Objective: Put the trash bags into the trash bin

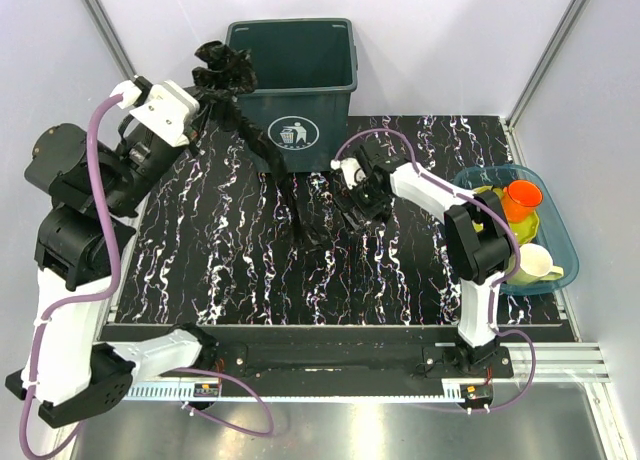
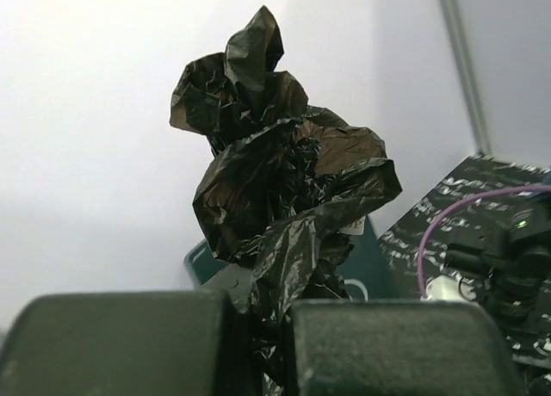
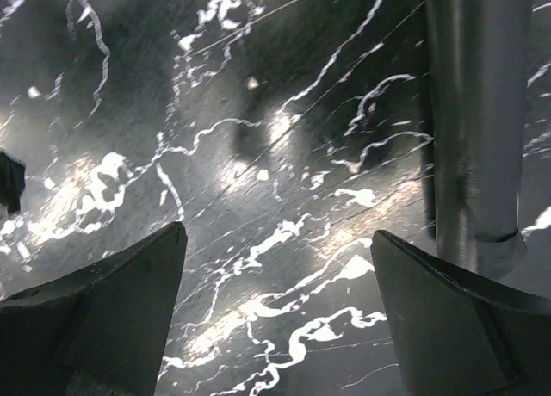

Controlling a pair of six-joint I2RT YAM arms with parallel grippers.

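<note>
Trash bag (image 1: 226, 72) of thin, wrinkly, glossy black film is pinched in the left arm's jaws, its bunched head at the left rim of the dark green square plastic bin (image 1: 325, 105) at upper centre. Its twisted tail slants down past the bin's front to the black white-veined marble surface (image 1: 210, 260), beside the right arm's spread, empty jaws; that rim is what it must clear.

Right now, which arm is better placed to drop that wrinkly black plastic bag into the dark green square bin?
Likely left: the left gripper is shut on the wrinkly black plastic bag, raised beside the dark green square bin. The right gripper hangs open, empty, over the black marble tabletop.
</note>
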